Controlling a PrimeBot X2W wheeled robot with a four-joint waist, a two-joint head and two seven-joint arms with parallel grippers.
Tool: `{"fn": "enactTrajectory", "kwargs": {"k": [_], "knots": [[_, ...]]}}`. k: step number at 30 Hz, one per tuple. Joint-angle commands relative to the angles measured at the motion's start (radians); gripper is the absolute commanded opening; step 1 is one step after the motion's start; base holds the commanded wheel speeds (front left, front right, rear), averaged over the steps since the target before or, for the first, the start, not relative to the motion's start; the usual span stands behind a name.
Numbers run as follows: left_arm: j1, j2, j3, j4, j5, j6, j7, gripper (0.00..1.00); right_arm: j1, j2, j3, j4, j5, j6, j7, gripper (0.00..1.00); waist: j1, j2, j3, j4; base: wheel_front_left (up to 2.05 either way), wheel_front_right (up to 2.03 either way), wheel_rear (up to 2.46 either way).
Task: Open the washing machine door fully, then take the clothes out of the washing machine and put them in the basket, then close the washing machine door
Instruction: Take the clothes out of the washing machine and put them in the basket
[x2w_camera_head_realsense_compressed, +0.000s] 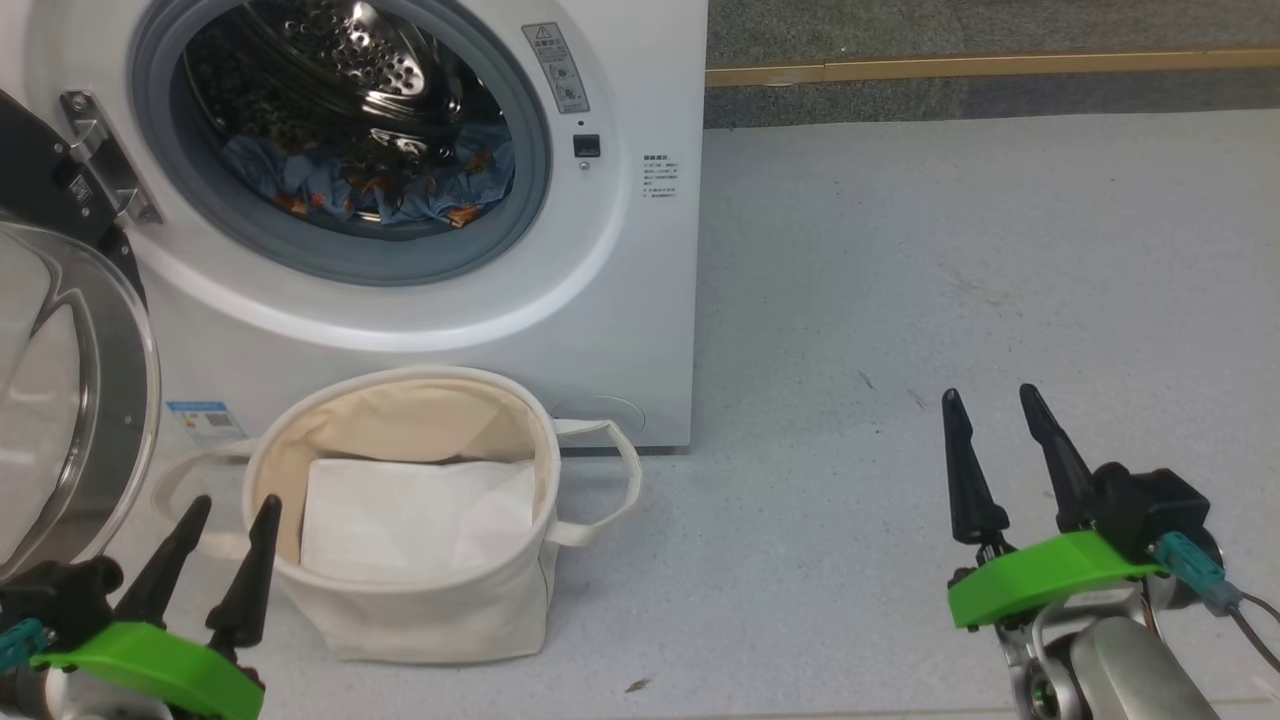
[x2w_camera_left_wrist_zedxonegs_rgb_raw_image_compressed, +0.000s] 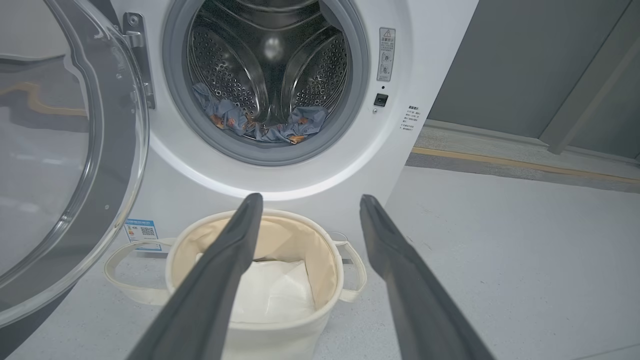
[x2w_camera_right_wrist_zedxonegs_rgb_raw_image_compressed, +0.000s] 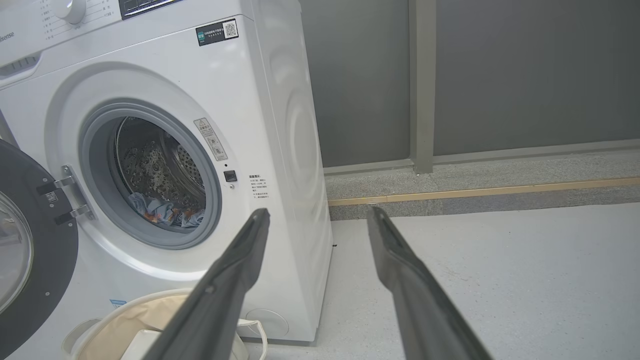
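Note:
The white washing machine (x2w_camera_head_realsense_compressed: 620, 300) (x2w_camera_left_wrist_zedxonegs_rgb_raw_image_compressed: 430, 60) (x2w_camera_right_wrist_zedxonegs_rgb_raw_image_compressed: 280, 110) stands with its door (x2w_camera_head_realsense_compressed: 70, 400) (x2w_camera_left_wrist_zedxonegs_rgb_raw_image_compressed: 60, 165) (x2w_camera_right_wrist_zedxonegs_rgb_raw_image_compressed: 30, 250) swung wide to the left. Blue clothes with orange print (x2w_camera_head_realsense_compressed: 370, 185) (x2w_camera_left_wrist_zedxonegs_rgb_raw_image_compressed: 260, 125) (x2w_camera_right_wrist_zedxonegs_rgb_raw_image_compressed: 165, 215) lie at the bottom of the steel drum. The cream basket (x2w_camera_head_realsense_compressed: 420, 620) (x2w_camera_left_wrist_zedxonegs_rgb_raw_image_compressed: 280, 340) (x2w_camera_right_wrist_zedxonegs_rgb_raw_image_compressed: 120, 320) sits on the floor below the opening, a flat white sheet inside. My left gripper (x2w_camera_head_realsense_compressed: 235, 510) (x2w_camera_left_wrist_zedxonegs_rgb_raw_image_compressed: 310, 200) is open, low beside the basket's left. My right gripper (x2w_camera_head_realsense_compressed: 990, 395) (x2w_camera_right_wrist_zedxonegs_rgb_raw_image_compressed: 317, 212) is open over bare floor to the right of the machine.
Grey floor (x2w_camera_head_realsense_compressed: 950, 280) stretches to the right of the machine. A raised strip with a yellow line (x2w_camera_head_realsense_compressed: 990, 68) (x2w_camera_right_wrist_zedxonegs_rgb_raw_image_compressed: 480, 192) runs along the grey back wall (x2w_camera_right_wrist_zedxonegs_rgb_raw_image_compressed: 500, 75). The basket's loop handles (x2w_camera_head_realsense_compressed: 610, 480) stick out at both sides.

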Motion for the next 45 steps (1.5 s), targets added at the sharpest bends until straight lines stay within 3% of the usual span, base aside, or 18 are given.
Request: {"fn": "enactTrajectory", "kwargs": {"k": [1,18,33,45], "knots": [[-0.061,0.053,0.039,-0.027,-0.007,-0.006,-0.014,1.00,-0.017,0.003,0.019,-0.030,-0.001,0.001,-0.013,1.00,0.0000,0.0000,-0.001,0.000,0.00,0.00,0.00],[-0.088,0.093,-0.038,-0.044,-0.076,-0.006,-0.020,1.00,-0.021,0.008,0.041,-0.021,0.028,0.001,-0.013,1.00,0.0000,0.0000,0.005,0.015,0.23,-0.20,-0.02],[-0.117,0.097,-0.091,-0.012,-0.113,-0.005,-0.021,1.00,-0.024,0.016,0.053,-0.012,0.033,0.001,-0.013,1.00,0.0000,0.0000,0.006,0.028,1.76,-1.83,0.07],[-0.132,0.068,-0.051,-0.007,-0.040,0.047,-0.053,1.00,-0.027,0.014,0.061,-0.014,0.029,0.001,-0.013,1.00,0.0000,0.0000,0.018,0.028,1.22,-1.23,0.02]]}}
